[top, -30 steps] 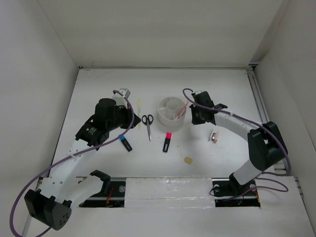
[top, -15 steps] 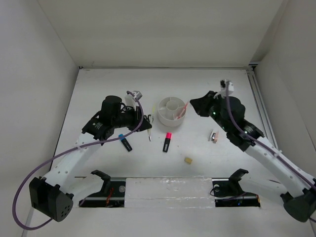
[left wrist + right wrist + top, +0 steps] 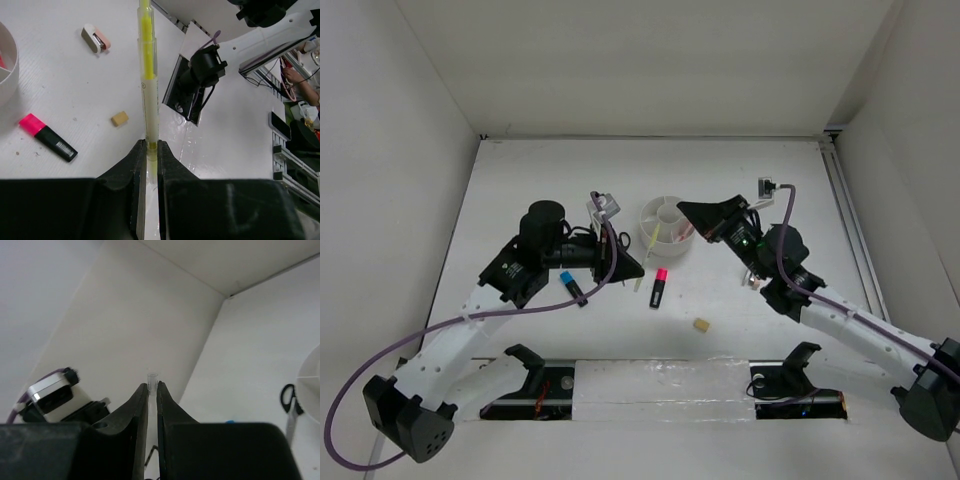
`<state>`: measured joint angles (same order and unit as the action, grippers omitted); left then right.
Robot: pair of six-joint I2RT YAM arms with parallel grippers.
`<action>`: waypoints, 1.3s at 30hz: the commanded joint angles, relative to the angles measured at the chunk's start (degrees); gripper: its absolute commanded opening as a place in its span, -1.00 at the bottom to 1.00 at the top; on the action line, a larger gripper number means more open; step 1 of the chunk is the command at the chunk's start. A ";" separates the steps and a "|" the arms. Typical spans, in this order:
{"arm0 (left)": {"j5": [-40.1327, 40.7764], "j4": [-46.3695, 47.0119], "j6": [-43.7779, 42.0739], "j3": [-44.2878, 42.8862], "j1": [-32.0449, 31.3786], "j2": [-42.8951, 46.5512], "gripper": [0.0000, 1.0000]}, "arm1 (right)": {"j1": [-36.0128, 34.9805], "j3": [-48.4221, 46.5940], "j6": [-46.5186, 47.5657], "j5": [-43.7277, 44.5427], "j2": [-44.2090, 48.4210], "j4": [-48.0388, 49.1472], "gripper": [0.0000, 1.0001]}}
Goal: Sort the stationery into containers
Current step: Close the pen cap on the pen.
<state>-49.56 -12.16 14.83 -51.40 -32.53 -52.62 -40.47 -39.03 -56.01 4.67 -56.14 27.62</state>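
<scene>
Left gripper (image 3: pixel 148 146) pinched shut on yellow pen (image 3: pixel 148 80) tail, pen aloft beside organiser (image 3: pixel 670 250). Right gripper (image 3: pixel 152 388) near-closed on thin clear-ended stick (image 3: pixel 152 376). We judged risks: end-held pen pivoting, striking rim; arms crowding.

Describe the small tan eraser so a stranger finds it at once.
Start at the round white plastic organiser. Below it in the top view lies a black highlighter with a pink cap; the small tan eraser sits lower still, to the right. It alone is a plain tan block.
</scene>
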 commanded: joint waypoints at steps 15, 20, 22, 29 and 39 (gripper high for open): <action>-2.56 2.14 -0.42 -0.28 0.10 -1.78 -1.00 | -6.64 0.88 -1.91 1.83 -0.20 18.00 -1.00; -2.56 2.14 -0.42 -0.28 0.10 -1.26 -1.00 | -6.64 1.40 0.02 1.84 -0.20 17.47 -1.00; -1.94 2.14 -0.42 -0.28 0.10 -0.73 -1.00 | -6.64 2.02 0.72 2.36 -0.81 18.52 -1.00; 0.42 2.76 0.11 -0.28 0.10 0.94 -1.00 | -7.69 3.08 1.25 0.52 -2.04 21.69 -1.00; 0.43 2.76 0.11 -0.28 0.10 -0.11 -1.00 | -8.84 2.55 1.25 0.52 -3.10 22.75 -1.00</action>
<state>-48.75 -11.77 15.09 -51.40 -32.53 -52.75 -48.25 -35.77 -55.61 5.96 -59.31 45.45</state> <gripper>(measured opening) 0.040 0.141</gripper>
